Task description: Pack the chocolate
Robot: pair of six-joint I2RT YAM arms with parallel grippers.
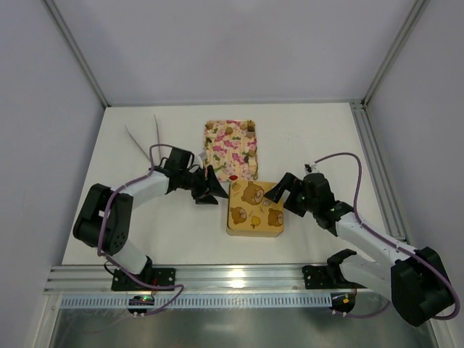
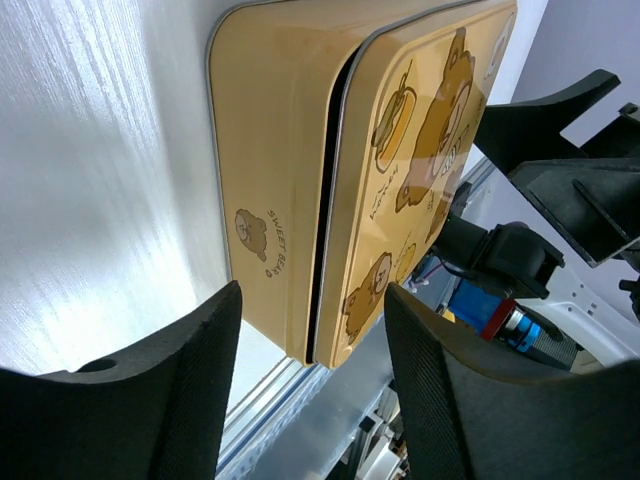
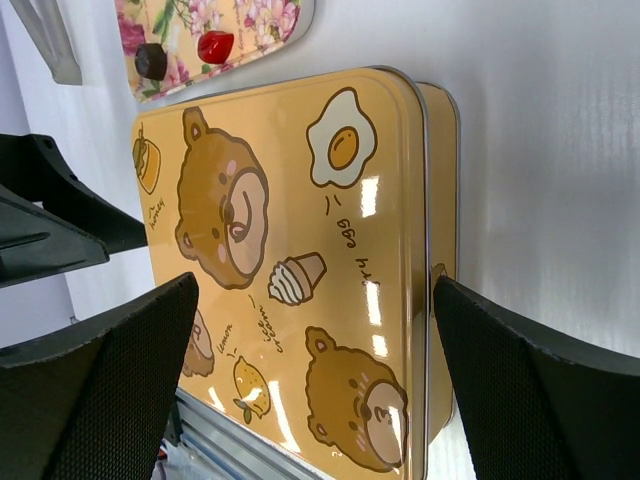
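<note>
The gold tin (image 1: 254, 209) stands mid-table with its bear-printed lid (image 3: 290, 250) on; a thin dark gap shows between lid and base (image 2: 270, 180). Its compartments are hidden. The pink floral tray (image 1: 230, 148) behind it holds a few chocolate pieces (image 1: 229, 131); the right wrist view shows a dark one (image 3: 151, 60) and a red one (image 3: 215, 46) at the tray's (image 3: 280, 20) near end. My left gripper (image 1: 214, 190) is open at the tin's left side, and its fingers (image 2: 180, 390) hold nothing. My right gripper (image 1: 284, 194) is open at the tin's right side, spread across the lid and empty.
A pair of tongs (image 1: 141, 134) lies at the back left of the white table (image 1: 326, 138). A metal rail (image 1: 232, 275) runs along the near edge. Grey walls close in the sides and back.
</note>
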